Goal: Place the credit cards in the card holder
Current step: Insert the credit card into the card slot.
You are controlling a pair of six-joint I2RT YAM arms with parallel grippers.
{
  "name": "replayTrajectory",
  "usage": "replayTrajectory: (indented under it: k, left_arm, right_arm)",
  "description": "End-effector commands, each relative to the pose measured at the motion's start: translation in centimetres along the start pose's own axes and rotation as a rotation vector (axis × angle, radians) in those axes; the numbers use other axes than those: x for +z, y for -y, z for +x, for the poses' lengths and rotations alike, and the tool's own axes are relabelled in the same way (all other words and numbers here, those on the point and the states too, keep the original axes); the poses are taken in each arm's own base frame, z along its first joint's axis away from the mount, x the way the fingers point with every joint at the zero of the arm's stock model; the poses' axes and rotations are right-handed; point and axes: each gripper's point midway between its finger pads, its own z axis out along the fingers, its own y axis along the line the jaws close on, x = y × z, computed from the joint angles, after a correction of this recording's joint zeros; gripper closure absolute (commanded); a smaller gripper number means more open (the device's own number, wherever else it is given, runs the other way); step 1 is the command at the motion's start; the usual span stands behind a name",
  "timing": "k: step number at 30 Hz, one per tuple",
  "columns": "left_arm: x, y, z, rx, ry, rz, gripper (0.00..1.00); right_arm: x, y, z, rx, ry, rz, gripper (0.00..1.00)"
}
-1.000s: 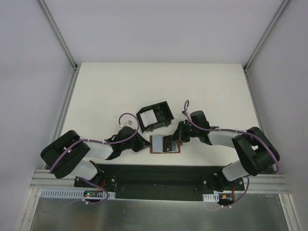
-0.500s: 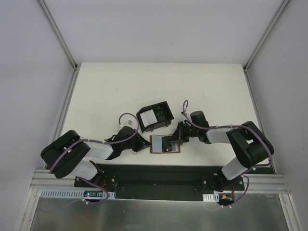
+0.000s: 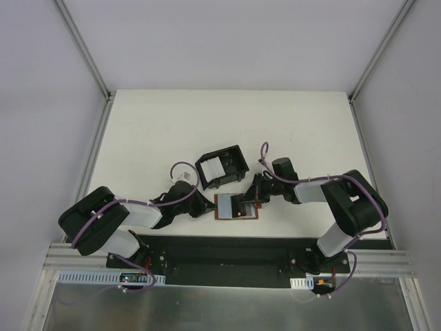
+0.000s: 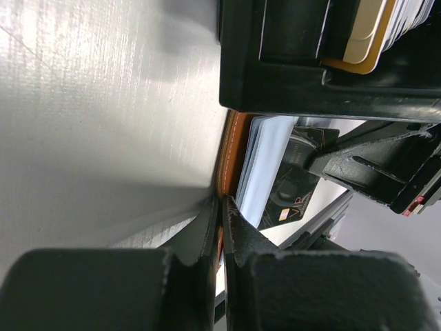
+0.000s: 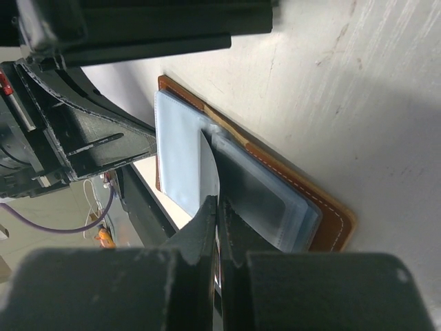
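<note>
The brown wallet [image 3: 236, 207] lies open on the table near the front edge, with pale credit cards [image 5: 180, 155] in its clear sleeves. My left gripper [image 4: 222, 205] is shut on the wallet's left edge [image 4: 231, 148], holding it down. From the other side, my right gripper [image 5: 219, 204] is shut on the edge of one thin black card [image 5: 209, 165], which curves up out of the wallet [image 5: 329, 219]. The black box stands just behind the wallet with cards inside. The black card [image 4: 291, 198] shows in the wallet.
The box's black wall [image 4: 303, 83] fills the top of the left wrist view, with cards [image 4: 358, 31] standing in it. Both grippers meet over the wallet, with the right one [image 3: 249, 201] close to the left one [image 3: 209, 207]. The black base rail [image 3: 220, 252] runs along the table's near edge.
The right arm's elbow has drawn in towards the left, while its gripper stays at the wallet. The left arm, the wallet and the black box have not moved.
</note>
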Motion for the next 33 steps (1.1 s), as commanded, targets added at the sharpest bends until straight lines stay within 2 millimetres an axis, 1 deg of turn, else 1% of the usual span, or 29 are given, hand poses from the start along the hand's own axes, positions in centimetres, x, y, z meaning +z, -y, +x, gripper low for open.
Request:
replayTrajectory:
  k: [1,6,10,20,24,30,32,33]
  left_arm:
    - [-1.4,-9.8,2.3,0.053,-0.079,-0.341,1.00]
    - [-1.3,-9.6,2.4,0.055,-0.085,-0.338,1.00]
    - [-1.4,-9.6,2.3,0.055,-0.084,-0.338,1.00]
    - [-1.3,-9.6,2.4,0.053,-0.089,-0.340,1.00]
    - [-1.3,-9.7,2.4,0.052,-0.087,-0.340,1.00]
    - [-1.3,-9.7,2.4,0.050,-0.085,-0.339,1.00]
    - [-1.3,-9.7,2.4,0.050,-0.086,-0.339,1.00]
    - [-1.3,-9.7,2.4,0.051,-0.084,-0.340,1.00]
  right_arm:
    - [0.2,0.7,-1.5,-0.032,0.046,0.028,0.99]
    - [0.3,1.0,-1.9,-0.038,0.067,0.047,0.99]
    - [0.4,1.1,-1.9,-0.010,0.076,0.043,0.99]
    - [0.9,1.3,-0.9,0.034,0.087,0.029,0.96]
    - [1.2,0.7,-0.6,0.037,0.088,0.016,0.94]
    - [2.0,-0.3,-0.3,0.045,0.098,0.024,0.87]
    - [2.1,-0.5,-0.3,0.040,0.110,0.032,0.83]
    - [2.1,-0.6,-0.4,0.040,0.117,0.034,0.79]
